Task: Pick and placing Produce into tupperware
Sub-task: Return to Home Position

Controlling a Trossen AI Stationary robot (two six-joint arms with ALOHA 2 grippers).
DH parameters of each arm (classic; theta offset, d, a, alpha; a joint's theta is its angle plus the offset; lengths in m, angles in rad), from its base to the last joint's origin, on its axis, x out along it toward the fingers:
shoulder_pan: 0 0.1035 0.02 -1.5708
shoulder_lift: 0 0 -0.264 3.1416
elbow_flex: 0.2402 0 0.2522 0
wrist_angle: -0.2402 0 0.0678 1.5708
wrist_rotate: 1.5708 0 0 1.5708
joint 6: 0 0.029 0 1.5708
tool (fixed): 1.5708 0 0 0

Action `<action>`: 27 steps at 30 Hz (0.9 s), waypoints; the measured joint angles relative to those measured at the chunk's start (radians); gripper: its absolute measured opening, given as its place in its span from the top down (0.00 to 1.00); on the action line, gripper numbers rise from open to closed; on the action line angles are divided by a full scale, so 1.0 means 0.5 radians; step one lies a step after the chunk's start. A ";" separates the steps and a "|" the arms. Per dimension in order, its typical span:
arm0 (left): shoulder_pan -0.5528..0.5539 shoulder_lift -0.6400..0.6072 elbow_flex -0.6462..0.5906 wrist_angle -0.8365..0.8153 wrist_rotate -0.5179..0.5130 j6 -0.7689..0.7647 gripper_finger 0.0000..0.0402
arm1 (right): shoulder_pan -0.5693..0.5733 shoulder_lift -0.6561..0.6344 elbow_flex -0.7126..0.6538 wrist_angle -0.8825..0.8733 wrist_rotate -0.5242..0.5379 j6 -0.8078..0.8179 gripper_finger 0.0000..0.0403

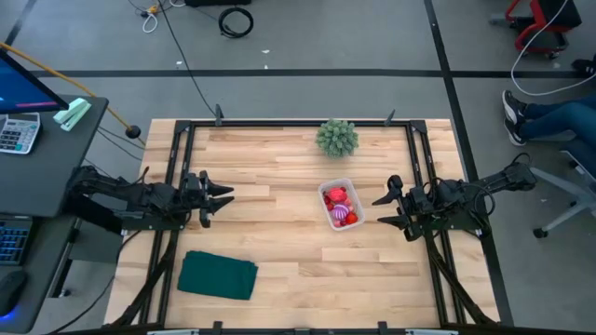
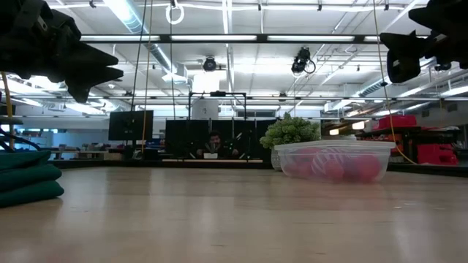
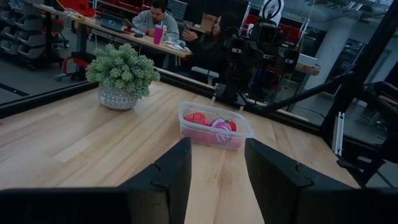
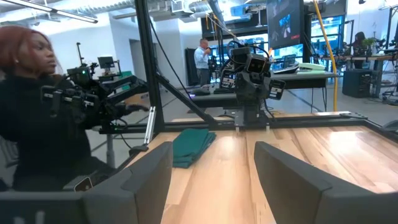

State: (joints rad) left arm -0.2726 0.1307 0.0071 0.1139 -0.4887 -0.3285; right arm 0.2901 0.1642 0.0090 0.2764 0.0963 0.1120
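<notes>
The clear tupperware (image 1: 339, 205) stands on the table right of centre, also seen in the low view (image 2: 333, 160) and the left wrist view (image 3: 214, 128). Red produce pieces (image 1: 336, 197) and a purple-striped ball (image 1: 340, 216) lie inside it. My left gripper (image 1: 223, 197) hovers open above the table's left side, fingers pointing toward the tub. My right gripper (image 1: 384, 210) hovers open just right of the tub, pointing left. Neither touches anything.
A green bushy plant in a woven pot (image 1: 336, 137) stands near the far edge. A dark green folded cloth (image 1: 218, 275) lies at the near left. Bare wood lies between the grippers and the tub. People sit beyond the table (image 3: 155, 22).
</notes>
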 joint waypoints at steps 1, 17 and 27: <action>0.000 0.000 0.000 0.001 0.000 -0.001 0.61 | 0.000 0.000 0.000 0.001 0.000 0.000 0.41; 0.000 0.000 0.000 0.002 0.000 0.000 0.62 | 0.000 0.000 0.000 0.000 0.000 0.000 0.41; 0.000 0.000 0.000 0.002 0.001 0.001 0.62 | 0.000 0.000 0.000 0.000 0.001 0.000 0.41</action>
State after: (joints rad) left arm -0.2726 0.1305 0.0071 0.1146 -0.4881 -0.3279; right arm 0.2901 0.1642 0.0090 0.2765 0.0966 0.1120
